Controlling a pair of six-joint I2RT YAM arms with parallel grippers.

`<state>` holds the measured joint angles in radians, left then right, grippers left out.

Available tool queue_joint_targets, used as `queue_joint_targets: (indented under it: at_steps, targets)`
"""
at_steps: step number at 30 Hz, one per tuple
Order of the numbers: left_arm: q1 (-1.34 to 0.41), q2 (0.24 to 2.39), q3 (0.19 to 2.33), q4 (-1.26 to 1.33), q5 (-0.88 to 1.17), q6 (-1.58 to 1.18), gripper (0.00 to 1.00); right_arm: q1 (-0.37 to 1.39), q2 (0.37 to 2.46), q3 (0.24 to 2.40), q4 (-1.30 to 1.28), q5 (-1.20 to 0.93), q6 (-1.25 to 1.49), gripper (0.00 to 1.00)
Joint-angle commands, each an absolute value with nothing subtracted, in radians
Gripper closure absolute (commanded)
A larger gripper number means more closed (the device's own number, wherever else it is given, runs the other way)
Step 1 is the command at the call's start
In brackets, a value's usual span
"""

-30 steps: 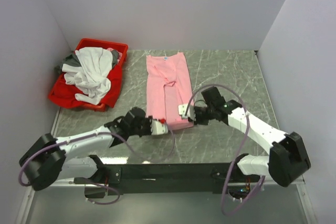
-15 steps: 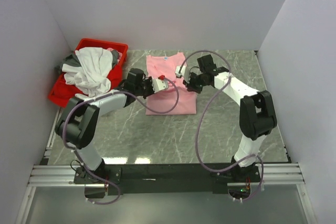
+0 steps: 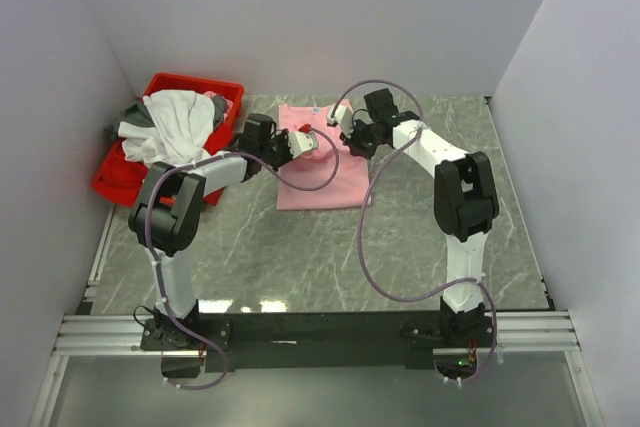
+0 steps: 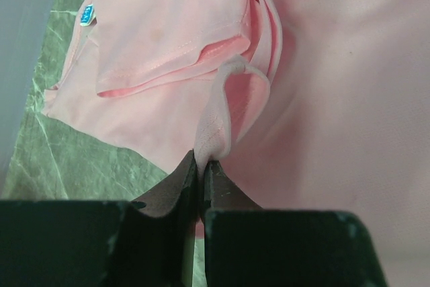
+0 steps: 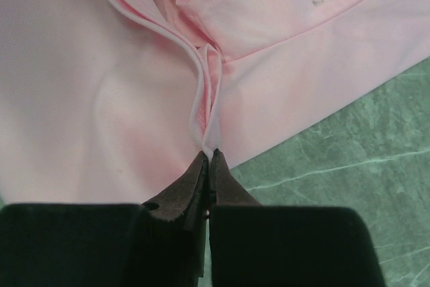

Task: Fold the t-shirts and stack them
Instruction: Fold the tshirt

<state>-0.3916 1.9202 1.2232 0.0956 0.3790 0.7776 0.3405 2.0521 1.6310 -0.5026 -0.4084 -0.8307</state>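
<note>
**Pink t-shirt pinched by both grippers beside the red bin**

A light pink, short-sleeved cloth t-shirt (image 3: 322, 177) is laid on the grey-green marbled worktop (image 3: 430, 237), just to the right of a rectangular red plastic bin (image 3: 196, 85). Its cloth is doubled over in layers.

The left gripper (image 3: 310, 144) is closed on a raised fold of pink cloth on the shirt's side nearer the bin. In the left wrist view the dark fingers (image 4: 178, 183) are pressed together with the fabric pinched between them. The right gripper (image 3: 336, 119) is clamped on a layered edge on the side farther from the bin. A small blue label (image 4: 87, 15) is seen near the middle of the shirt's far edge.

The strip of worktop between bin and pink shirt is crossed by the left arm. Part of the shirt is overlaid by looping purple cables (image 3: 362, 237).

Inside the bin a crumpled white cloth t-shirt (image 3: 175, 132) is heaped. A dark grey cloth t-shirt (image 3: 125, 119) is draped over the bin's left rim.
</note>
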Motion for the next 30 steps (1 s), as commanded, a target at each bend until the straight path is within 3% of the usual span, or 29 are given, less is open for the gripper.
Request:
queue_joint_targets:
  at_steps: [1,3,4,5,7,8,10,13,15,17,19,21,26,30]
  targets:
    - [-0.384,1.937,1.270,0.110,0.425,0.795,1.00,0.331,2.065,1.684,-0.491,-0.391,-0.801,1.00]
    - [-0.382,1.945,1.269,0.126,0.413,0.778,0.98,0.331,2.074,1.695,-0.479,-0.381,-0.790,0.96]
    - [-0.380,1.950,1.270,0.136,0.388,0.756,0.93,0.331,2.086,1.701,-0.468,-0.373,-0.770,0.81]
    - [-0.380,1.951,1.272,0.171,0.367,0.737,0.66,0.331,2.089,1.707,-0.454,-0.362,-0.755,0.67]
    - [-0.377,1.944,1.272,0.230,0.283,0.646,0.36,0.331,2.091,1.704,-0.410,-0.316,-0.682,0.47]
    - [-0.376,1.936,1.270,0.318,0.232,0.608,0.10,0.330,2.085,1.700,-0.356,-0.302,-0.652,0.43]
    - [-0.365,1.902,1.273,0.379,0.169,0.524,0.01,0.325,2.060,1.672,-0.261,-0.241,-0.559,0.31]
    - [-0.359,1.809,1.278,0.402,0.101,0.492,0.01,0.307,2.019,1.658,-0.227,-0.225,-0.506,0.30]
    - [-0.359,1.731,1.215,0.355,0.173,0.524,0.03,0.288,1.991,1.649,-0.253,-0.288,-0.532,0.30]
    - [-0.364,1.596,1.157,0.274,0.277,0.642,0.07,0.247,1.948,1.646,-0.403,-0.530,-0.624,0.30]
    - [-0.399,1.475,1.053,0.100,0.409,0.821,0.10,0.221,1.916,1.642,-0.690,-0.770,-0.944,0.32]
    - [-0.478,1.407,0.929,0.020,0.393,0.917,0.11,0.222,1.873,1.561,-0.837,-0.821,-1.308,0.31]
    - [-0.590,1.344,0.787,-0.057,0.333,0.943,0.16,0.335,1.648,1.142,-0.525,-0.654,-1.315,0.27]
    - [-0.607,1.394,0.743,-0.026,0.319,0.954,0.18,0.399,1.615,1.034,-0.307,-0.496,-1.175,0.27]
